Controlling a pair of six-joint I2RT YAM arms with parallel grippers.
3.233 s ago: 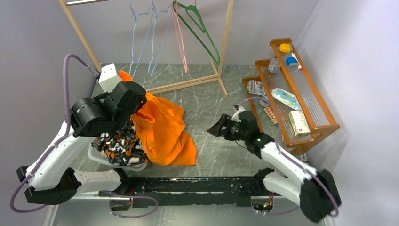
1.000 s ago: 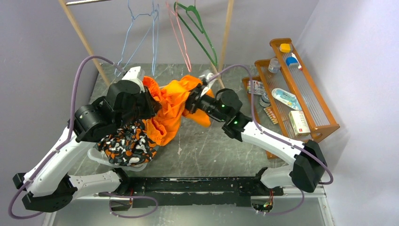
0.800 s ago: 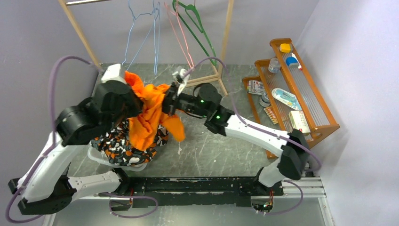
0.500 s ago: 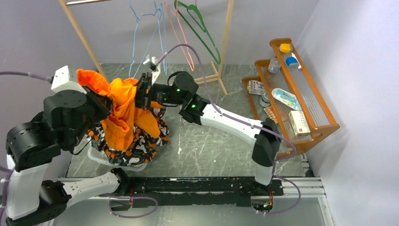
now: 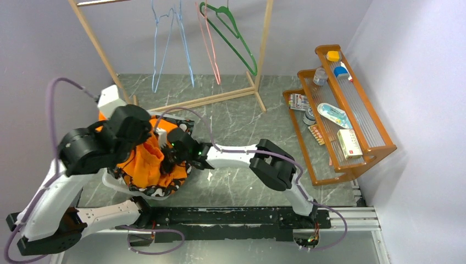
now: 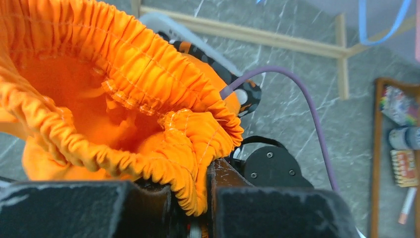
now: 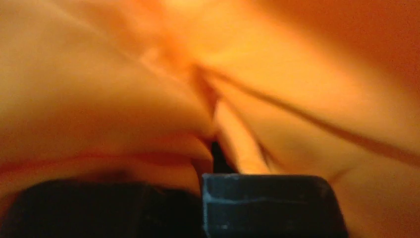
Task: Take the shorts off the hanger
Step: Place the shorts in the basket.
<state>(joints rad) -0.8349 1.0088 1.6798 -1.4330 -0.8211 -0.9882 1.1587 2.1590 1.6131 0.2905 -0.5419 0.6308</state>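
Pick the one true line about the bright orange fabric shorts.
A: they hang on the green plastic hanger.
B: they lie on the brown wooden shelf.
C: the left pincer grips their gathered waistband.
C: in the left wrist view the left pincer is closed on the gathered waistband of the bright orange fabric shorts, while the green plastic hanger hangs bare on the rack.

1. Robotics lab test cell: plain lilac walls (image 5: 38,44) box in a marble-pattern table (image 5: 236,118).
2. Staged props: wooden clothes rack (image 5: 220,97), coloured hangers (image 5: 242,45), a stocked wooden shelf (image 5: 362,118).
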